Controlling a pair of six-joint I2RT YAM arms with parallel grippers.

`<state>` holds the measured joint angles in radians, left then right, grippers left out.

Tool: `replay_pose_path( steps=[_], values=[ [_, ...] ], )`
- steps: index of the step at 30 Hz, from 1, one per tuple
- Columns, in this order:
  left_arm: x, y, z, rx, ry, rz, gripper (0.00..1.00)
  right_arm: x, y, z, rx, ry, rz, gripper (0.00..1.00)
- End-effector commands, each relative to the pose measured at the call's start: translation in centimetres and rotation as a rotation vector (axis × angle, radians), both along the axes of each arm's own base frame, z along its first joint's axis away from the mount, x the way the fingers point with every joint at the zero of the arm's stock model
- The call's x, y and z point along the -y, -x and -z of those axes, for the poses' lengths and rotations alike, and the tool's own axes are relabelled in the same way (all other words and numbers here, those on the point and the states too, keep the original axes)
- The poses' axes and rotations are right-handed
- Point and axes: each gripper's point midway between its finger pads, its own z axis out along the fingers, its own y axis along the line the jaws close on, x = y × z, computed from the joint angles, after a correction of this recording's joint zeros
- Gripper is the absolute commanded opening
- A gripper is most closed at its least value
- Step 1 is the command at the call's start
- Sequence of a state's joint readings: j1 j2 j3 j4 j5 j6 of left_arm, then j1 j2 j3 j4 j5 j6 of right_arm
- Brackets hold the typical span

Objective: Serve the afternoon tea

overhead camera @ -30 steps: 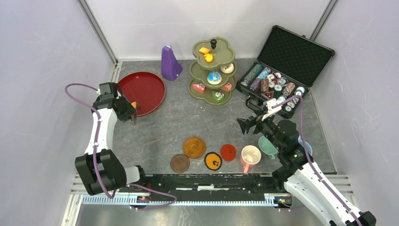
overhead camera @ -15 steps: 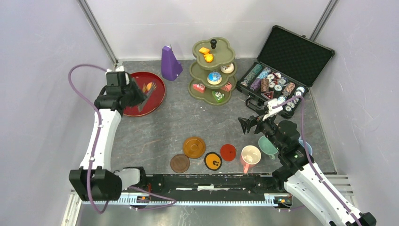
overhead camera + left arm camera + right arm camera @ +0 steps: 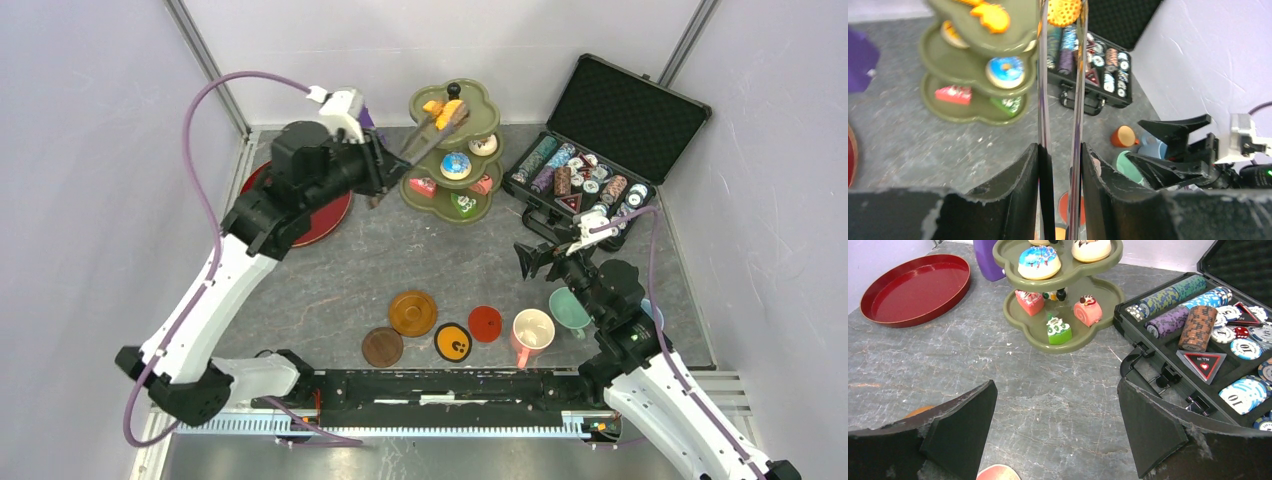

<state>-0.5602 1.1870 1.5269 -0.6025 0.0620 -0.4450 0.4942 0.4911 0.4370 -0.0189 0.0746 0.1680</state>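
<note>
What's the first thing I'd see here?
Probably the green three-tier stand of colourful little cakes at the back of the table. The left gripper holds metal tongs over its top tier, pinching an orange cake. To the right lies an open black case full of poker chips.
</note>
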Motion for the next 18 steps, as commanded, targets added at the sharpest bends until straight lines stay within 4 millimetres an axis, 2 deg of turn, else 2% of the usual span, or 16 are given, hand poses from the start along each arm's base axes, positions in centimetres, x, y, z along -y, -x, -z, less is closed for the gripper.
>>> replay_pose_path(
  steps=[1,2,5,11,18],
  values=[
    [4.9,-0.6,-3.6,0.175,-0.043,0.075,0.22,0.7,-0.1,-2.7,0.053,-0.034,0.035,0.98],
    [6.0,-0.8,-3.3,0.183,-0.07,0.085,0.23,0.7,0.0,-2.6,0.05,-0.033,0.037,0.98],
    [7.3,-2.3,-2.9,0.196,-0.113,0.057,0.23,1.0,0.2,-2.8,0.051,-0.04,0.045,0.98],
    [7.6,-5.5,-1.3,0.205,-0.193,-0.036,0.22,1.7,0.6,-3.1,0.053,-0.041,0.074,0.98],
    [8.6,-7.3,0.9,0.174,-0.246,-0.057,0.22,2.0,0.7,-2.9,0.046,-0.037,0.086,0.98]
  ],
)
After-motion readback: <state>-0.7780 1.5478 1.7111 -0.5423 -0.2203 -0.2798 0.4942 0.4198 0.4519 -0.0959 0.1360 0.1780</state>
